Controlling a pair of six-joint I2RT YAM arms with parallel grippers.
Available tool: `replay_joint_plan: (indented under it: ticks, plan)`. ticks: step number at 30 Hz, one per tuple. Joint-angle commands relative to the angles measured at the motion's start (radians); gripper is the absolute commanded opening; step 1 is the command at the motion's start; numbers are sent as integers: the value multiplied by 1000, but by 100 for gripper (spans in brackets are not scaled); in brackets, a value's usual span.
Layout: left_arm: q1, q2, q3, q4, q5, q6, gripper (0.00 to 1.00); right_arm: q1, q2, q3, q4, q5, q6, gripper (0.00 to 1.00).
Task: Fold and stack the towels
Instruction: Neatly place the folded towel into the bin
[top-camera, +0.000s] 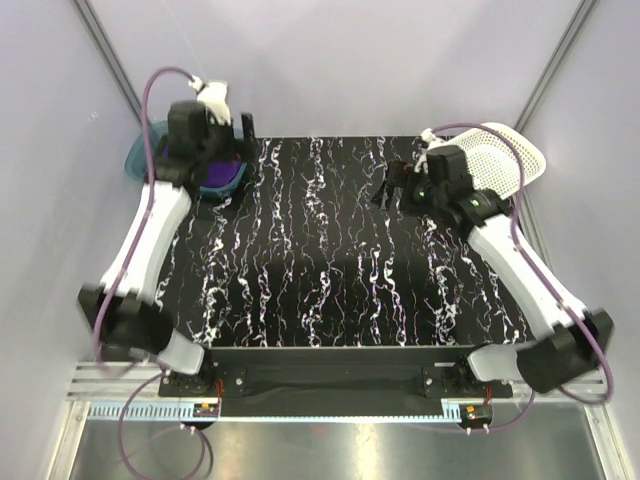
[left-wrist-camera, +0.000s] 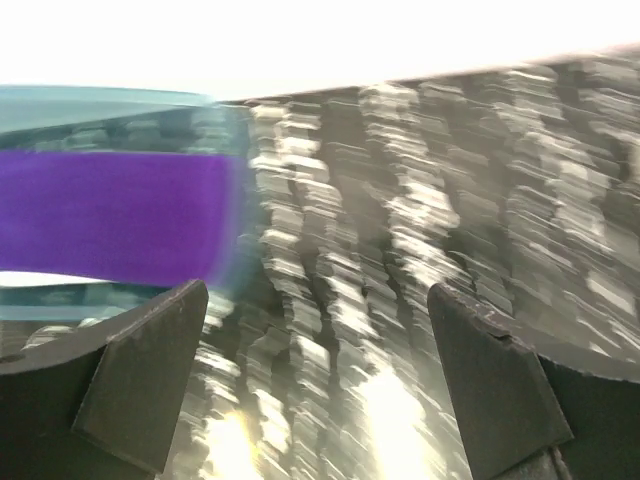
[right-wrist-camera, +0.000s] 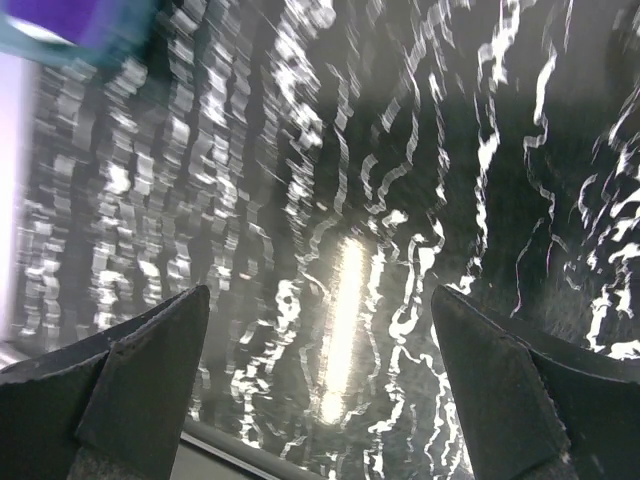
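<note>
No legible text, label, brand, number or sign on anything here.

The table (top-camera: 330, 290) before me is black, streaked with white like marble; at its far-left corner I see a teal bin (top-camera: 138, 160), reaching past the edge; at the far-right corner, a white mesh basket (top-camera: 515, 155) overhangs likewise.

Soft, even light keeps the table sharp in the overhead view, though the moving arms blur. Both wrist views smear with motion blur: the table (left-wrist-camera: 420, 200) shows streaked veins and pooled glare, the purple towel (left-wrist-camera: 110, 215) at its left edge a flat band.
</note>
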Motion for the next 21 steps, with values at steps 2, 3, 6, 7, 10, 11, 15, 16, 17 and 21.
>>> replay_joint_plan:
  ticks: [2, 3, 6, 7, 10, 11, 15, 16, 17, 21]
  plan:
    - [-86, -278, -209, -57, 178, -83, 99, 3, -191, 39, -64, 52, 15, 100]
    - [-121, -362, -232, -72, 192, -80, 99, 3, -254, 11, -61, 76, 18, 100]
    - [-137, -478, -307, -104, 251, -126, 99, 3, -328, -20, -83, 133, 15, 100]
    - [-139, -551, -333, -97, 288, -132, 99, 3, -366, -26, -93, 139, 15, 100]
    - [-143, -668, -474, -14, 383, -201, 99, 3, -437, -63, -92, 133, 15, 100]
    - [-142, -734, -531, 26, 422, -232, 99, 3, -455, -72, -90, 130, 16, 100]
    - [-143, -823, -582, 29, 419, -232, 99, 3, -523, -124, -69, 110, 42, 100]
    - [-143, -831, -582, 22, 413, -228, 99, 3, -540, -132, -60, 106, 45, 100]
    - [-143, -834, -580, 20, 416, -218, 99, 3, -543, -139, -58, 103, 50, 100]
    - [-143, -822, -551, -14, 413, -189, 99, 3, -543, -155, -75, 109, 53, 100]
